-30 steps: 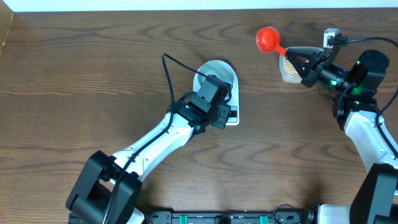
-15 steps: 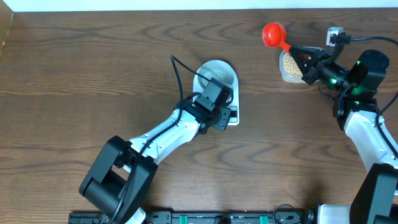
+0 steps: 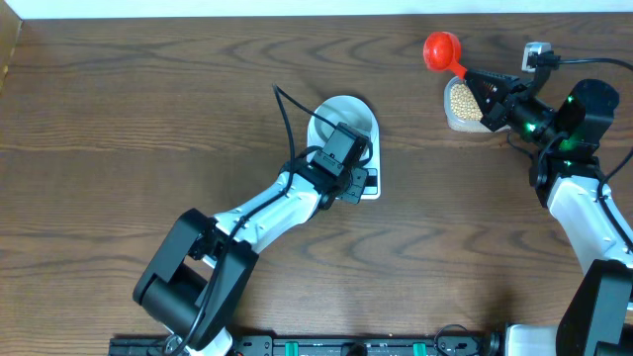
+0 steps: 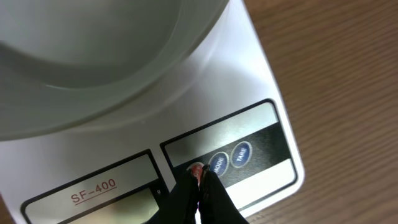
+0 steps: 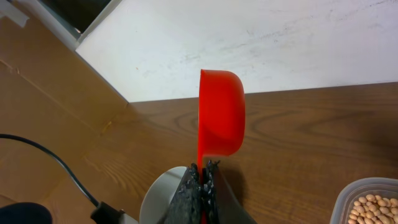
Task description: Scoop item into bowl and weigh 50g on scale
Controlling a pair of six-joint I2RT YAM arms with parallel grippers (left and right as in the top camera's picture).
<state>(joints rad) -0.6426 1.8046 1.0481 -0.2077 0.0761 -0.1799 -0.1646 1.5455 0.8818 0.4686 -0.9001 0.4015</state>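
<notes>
At the front of the scale (image 4: 261,106), below the bowl (image 4: 93,62) resting on it, the left fingers (image 4: 214,200) are pressed together by the round buttons. The right fingers (image 5: 188,200) clamp the handle of the red scoop (image 5: 221,112) — the beans (image 3: 462,99) lie in the clear tub (image 3: 465,126) nearby.

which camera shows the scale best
Left wrist: the scale fills the frame, buttons and label readable, by the shut left gripper. Overhead shows only its edge beyond the arm and bowl. Right wrist shows no clear part of it.

The bowl (image 3: 341,109) sits on the scale (image 3: 372,163), tub (image 3: 462,105) well right.
</notes>
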